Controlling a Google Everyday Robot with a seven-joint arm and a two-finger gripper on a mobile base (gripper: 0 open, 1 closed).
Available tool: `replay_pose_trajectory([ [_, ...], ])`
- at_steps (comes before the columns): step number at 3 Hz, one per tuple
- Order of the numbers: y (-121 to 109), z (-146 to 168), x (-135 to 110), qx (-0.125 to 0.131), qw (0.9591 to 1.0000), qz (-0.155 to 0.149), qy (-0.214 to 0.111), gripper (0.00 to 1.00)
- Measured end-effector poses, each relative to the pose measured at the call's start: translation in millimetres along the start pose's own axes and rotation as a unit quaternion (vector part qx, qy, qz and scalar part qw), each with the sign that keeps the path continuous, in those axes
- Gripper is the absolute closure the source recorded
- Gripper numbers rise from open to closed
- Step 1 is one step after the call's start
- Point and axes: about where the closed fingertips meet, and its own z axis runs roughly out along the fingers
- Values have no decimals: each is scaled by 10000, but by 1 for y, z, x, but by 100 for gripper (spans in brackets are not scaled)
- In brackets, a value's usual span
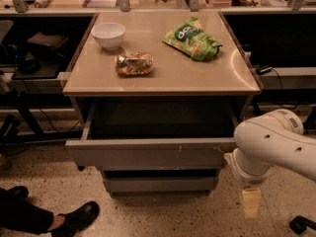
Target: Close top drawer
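The top drawer is wide and grey and stands pulled well out from under the beige tabletop. Its flat front has small pale scratches right of centre, and its grey inside looks empty. My white arm is at the lower right, right beside the drawer front's right end. My gripper hangs below the arm, pale yellow and pointing at the floor, lower than the drawer front and to its right. It holds nothing that I can see.
On the tabletop lie a white bowl, a green chip bag and a shiny gold-brown can. A lower grey drawer front is shut. A person's black shoes are at the lower left. Dark shelving with cables flanks the cabinet.
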Motion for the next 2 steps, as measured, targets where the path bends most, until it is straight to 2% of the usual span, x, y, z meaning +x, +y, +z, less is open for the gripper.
replay_pose_trajectory([
  [1, -33, -11, -5, 30, 9999, -34, -137, 0],
  [2, -46, -12, -8, -75, 9997, -86, -231, 0],
])
